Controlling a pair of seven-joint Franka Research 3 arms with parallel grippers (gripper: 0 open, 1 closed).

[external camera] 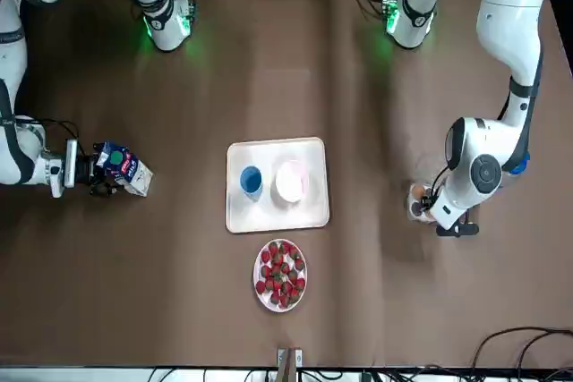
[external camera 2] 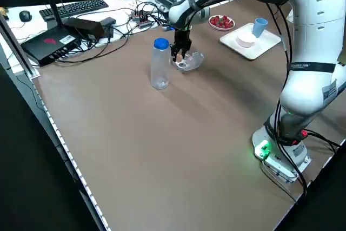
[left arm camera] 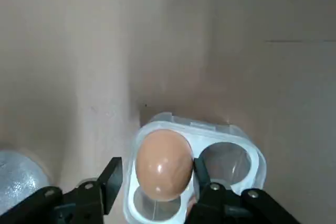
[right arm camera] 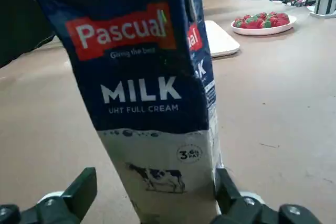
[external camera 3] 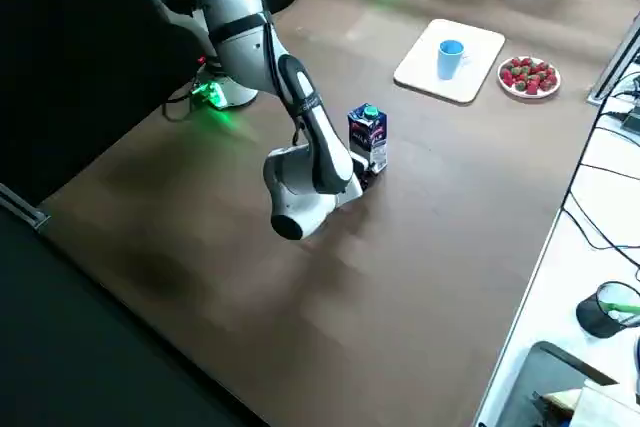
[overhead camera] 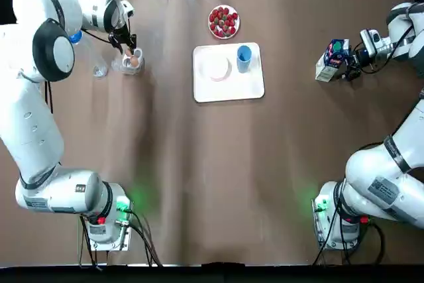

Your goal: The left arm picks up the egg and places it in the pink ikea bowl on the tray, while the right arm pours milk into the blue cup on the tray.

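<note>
Plastic bottle [external camera 2: 160,63] near egg [left arm camera: 164,164], strawberries [overhead camera: 224,22] beside tray [overhead camera: 228,91]

Brown egg [left arm camera: 164,165], navy-and-white milk carton [right arm camera: 152,103] with red logo band, blue cup [overhead camera: 244,56], pale pink bowl [overhead camera: 217,69], white tray [overhead camera: 228,91], red strawberries [overhead camera: 224,21], brown bench [overhead camera: 232,177]

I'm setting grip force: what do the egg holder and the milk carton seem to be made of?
The egg holder looks like thin clear plastic, glossy; the table shows through its empty cup. The milk carton looks like coated paperboard: smooth printed faces, sharp folded edges, slight sheen.
</note>
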